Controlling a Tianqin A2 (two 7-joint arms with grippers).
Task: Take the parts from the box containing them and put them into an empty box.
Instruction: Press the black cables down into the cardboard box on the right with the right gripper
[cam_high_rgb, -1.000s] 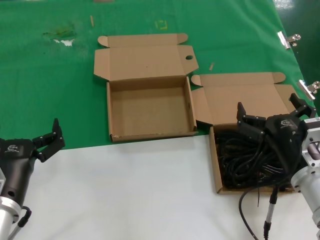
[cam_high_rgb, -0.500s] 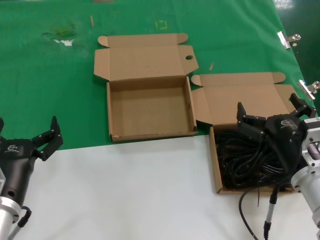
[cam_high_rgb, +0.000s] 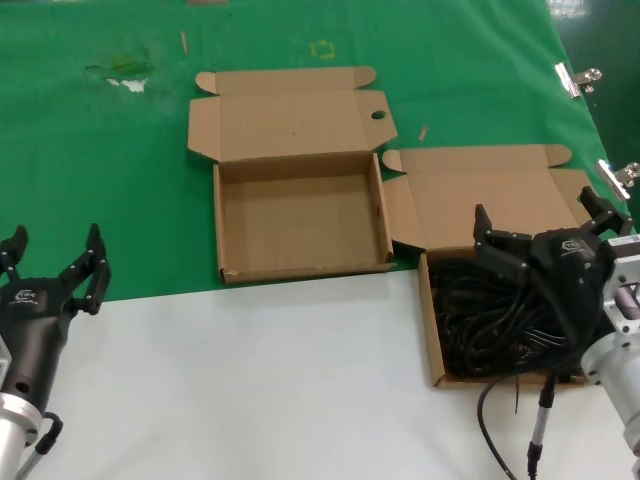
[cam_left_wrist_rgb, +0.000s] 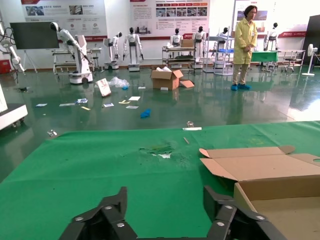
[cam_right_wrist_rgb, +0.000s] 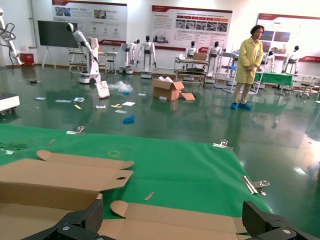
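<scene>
Black looped cables, the parts (cam_high_rgb: 490, 315), fill the right cardboard box (cam_high_rgb: 428, 325), whose lid (cam_high_rgb: 480, 200) lies open behind it. My right gripper (cam_high_rgb: 538, 222) hangs open just above those cables with nothing between its fingers; its wrist view shows the gripper (cam_right_wrist_rgb: 175, 220) over that lid (cam_right_wrist_rgb: 200, 222). The empty box (cam_high_rgb: 300, 268) stands open at the centre, and it also shows in the left wrist view (cam_left_wrist_rgb: 280, 175). My left gripper (cam_high_rgb: 55, 255) is partly open and empty at the near left, well away from both boxes; it appears again in the left wrist view (cam_left_wrist_rgb: 165, 200).
The empty box sits on a green cloth (cam_high_rgb: 100, 150) with a torn patch (cam_high_rgb: 125, 75); white tabletop (cam_high_rgb: 250, 380) lies in front. Metal clips (cam_high_rgb: 575, 78) hold the cloth's right edge. A thin wire (cam_high_rgb: 540, 420) dangles from my right arm.
My left gripper has partly closed, so both of its fingers now show. The right arm, cables and boxes have not moved.
</scene>
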